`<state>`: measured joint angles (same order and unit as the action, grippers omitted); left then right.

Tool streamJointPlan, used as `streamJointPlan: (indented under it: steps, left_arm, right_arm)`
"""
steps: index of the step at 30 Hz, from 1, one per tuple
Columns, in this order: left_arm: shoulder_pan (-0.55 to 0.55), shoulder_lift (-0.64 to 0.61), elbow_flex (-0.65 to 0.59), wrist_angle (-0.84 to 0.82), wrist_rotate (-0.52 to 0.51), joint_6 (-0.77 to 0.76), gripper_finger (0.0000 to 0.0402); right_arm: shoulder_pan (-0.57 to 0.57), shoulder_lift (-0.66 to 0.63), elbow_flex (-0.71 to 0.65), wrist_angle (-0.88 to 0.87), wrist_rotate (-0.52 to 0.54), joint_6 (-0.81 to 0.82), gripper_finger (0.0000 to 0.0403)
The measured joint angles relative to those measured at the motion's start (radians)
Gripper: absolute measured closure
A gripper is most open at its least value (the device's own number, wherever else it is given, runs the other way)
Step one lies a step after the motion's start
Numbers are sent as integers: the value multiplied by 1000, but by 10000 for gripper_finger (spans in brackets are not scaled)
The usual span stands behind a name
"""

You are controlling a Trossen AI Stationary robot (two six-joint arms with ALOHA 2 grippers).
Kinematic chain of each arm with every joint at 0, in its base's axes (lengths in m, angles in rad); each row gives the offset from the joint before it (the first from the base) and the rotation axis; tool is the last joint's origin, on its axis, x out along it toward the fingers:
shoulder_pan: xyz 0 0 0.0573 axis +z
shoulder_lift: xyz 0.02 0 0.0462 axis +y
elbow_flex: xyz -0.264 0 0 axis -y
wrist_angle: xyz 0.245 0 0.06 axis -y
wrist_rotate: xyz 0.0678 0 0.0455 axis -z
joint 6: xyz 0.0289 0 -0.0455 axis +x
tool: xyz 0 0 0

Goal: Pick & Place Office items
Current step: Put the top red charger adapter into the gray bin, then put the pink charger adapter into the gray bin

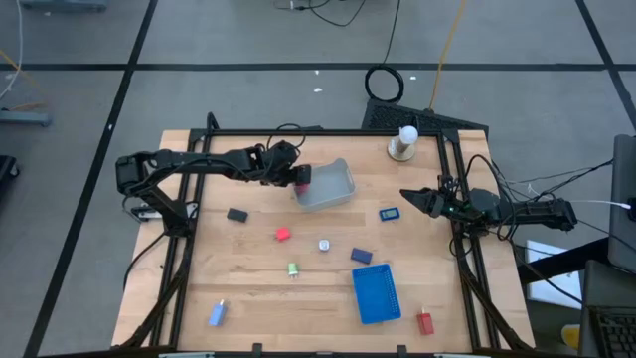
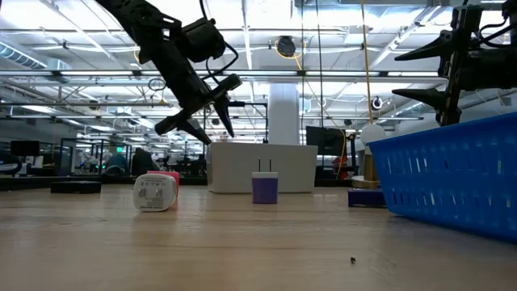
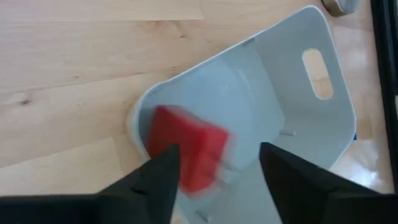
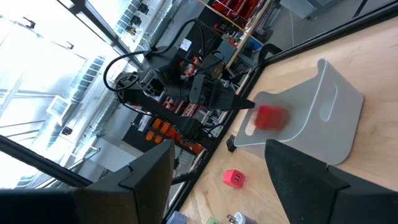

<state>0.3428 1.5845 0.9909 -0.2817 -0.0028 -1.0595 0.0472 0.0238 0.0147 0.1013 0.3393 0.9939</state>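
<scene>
My left gripper (image 1: 302,177) hangs open above the far-left corner of the pale bin (image 1: 328,187), fingers pointing down. A red block (image 3: 186,149) shows blurred between and below its fingers, over the bin's floor; in the right wrist view the red block (image 4: 270,117) is apart from the fingertips. Other office items lie on the table: a black block (image 1: 237,214), a pink-red piece (image 1: 282,235), a silver one (image 1: 324,245), a green one (image 1: 293,268), a dark blue one (image 1: 361,256). My right gripper (image 1: 407,194) waits open near the table's right edge.
A bright-blue tray (image 1: 376,293) lies near the table's near edge, with a red piece (image 1: 425,322) to its right and a light blue piece (image 1: 217,314) far to its left. A blue item (image 1: 390,213) lies near my right gripper. A white object (image 1: 402,144) stands at the far edge.
</scene>
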Motion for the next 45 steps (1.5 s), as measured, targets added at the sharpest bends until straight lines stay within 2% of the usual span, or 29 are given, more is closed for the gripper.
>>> streamJointPlan:
  steps: [6, 13, 19, 26, 30, 37, 45]
  left_arm:
    - [0, 0, 0, 80, 58, 14, 111]
    - [0, 0, 0, 328, 131, 105, 78]
    - [0, 0, 0, 535, 164, 193, 74]
    - [-3, 0, 0, 686, 189, 199, 73]
    - [-2, -1, 0, 715, 209, 205, 73]
    - [0, -1, 0, 736, 253, 174, 73]
    - [0, -1, 0, 793, 396, 148, 73]
  right_arm:
    - [0, 0, 0, 0, 0, -11, 161]
    - [0, 0, 0, 3, 0, -10, 161]
    - [0, 0, 0, 66, 0, -12, 161]
    - [0, 0, 0, 118, 5, -8, 161]
    - [0, 0, 0, 120, 58, -3, 161]
    - [0, 0, 0, 130, 235, 32, 161]
    - [0, 0, -1, 266, 270, -32, 161]
